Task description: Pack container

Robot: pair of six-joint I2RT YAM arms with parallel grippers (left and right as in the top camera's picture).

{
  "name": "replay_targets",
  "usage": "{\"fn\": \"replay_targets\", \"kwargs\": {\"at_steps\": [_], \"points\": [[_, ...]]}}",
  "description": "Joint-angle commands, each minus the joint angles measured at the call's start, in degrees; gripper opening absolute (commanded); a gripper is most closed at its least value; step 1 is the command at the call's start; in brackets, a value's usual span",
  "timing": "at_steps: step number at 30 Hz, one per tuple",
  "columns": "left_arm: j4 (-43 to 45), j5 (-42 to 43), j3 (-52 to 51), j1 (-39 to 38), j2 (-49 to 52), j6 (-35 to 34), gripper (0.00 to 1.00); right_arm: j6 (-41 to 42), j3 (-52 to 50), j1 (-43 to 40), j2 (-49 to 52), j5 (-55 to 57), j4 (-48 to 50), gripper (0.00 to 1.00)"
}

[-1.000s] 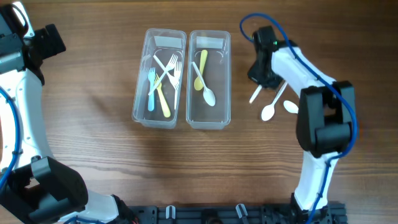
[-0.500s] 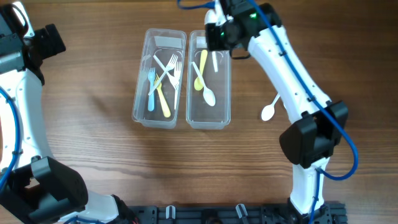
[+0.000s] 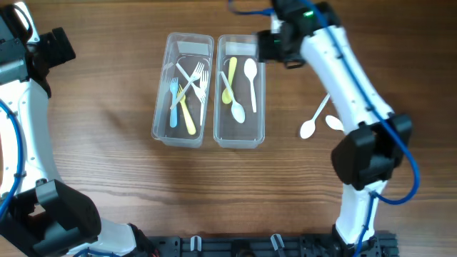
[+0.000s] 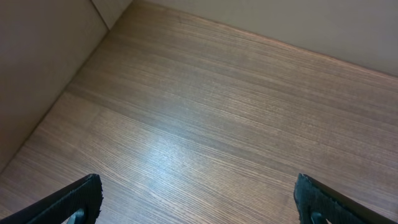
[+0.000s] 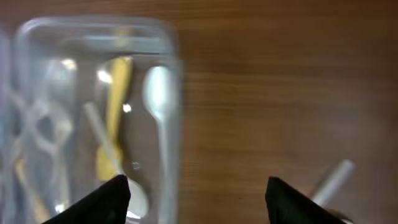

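Two clear containers stand side by side. The left container holds white, blue and yellow forks. In the right container lie a yellow spoon and two white spoons, one along its right wall. My right gripper hovers open and empty over that container's far right corner; its view shows the white spoon inside. Two white spoons rest on the table to the right. My left gripper is open over bare wood at the far left.
The wooden table carries only the containers and the loose spoons. A spoon handle shows at the lower right of the right wrist view. The left arm runs down the left edge.
The right gripper carried a white spoon from the table to the right container, opened and let it go; the spoon now lies inside. The left arm has not moved.
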Motion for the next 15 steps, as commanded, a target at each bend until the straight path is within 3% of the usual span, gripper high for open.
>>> {"fn": "replay_targets", "kwargs": {"at_steps": [1,4,8,15], "points": [[0.20,-0.33,0.63,0.31,-0.87,-0.31,1.00,8.07,0.46,-7.15,-2.56,3.56,-6.93,0.60],[0.20,-0.35,0.63,0.31,-0.87,-0.28,1.00,11.47,-5.81,-10.95,-2.54,5.27,-7.39,0.58],[0.20,-0.33,0.63,0.31,-0.87,-0.31,1.00,16.20,-20.94,-11.69,-2.47,4.13,-0.94,0.48],[0.20,-0.33,0.63,0.31,-0.87,-0.28,1.00,23.04,-34.40,-11.69,-2.47,0.92,6.86,0.41]]}}
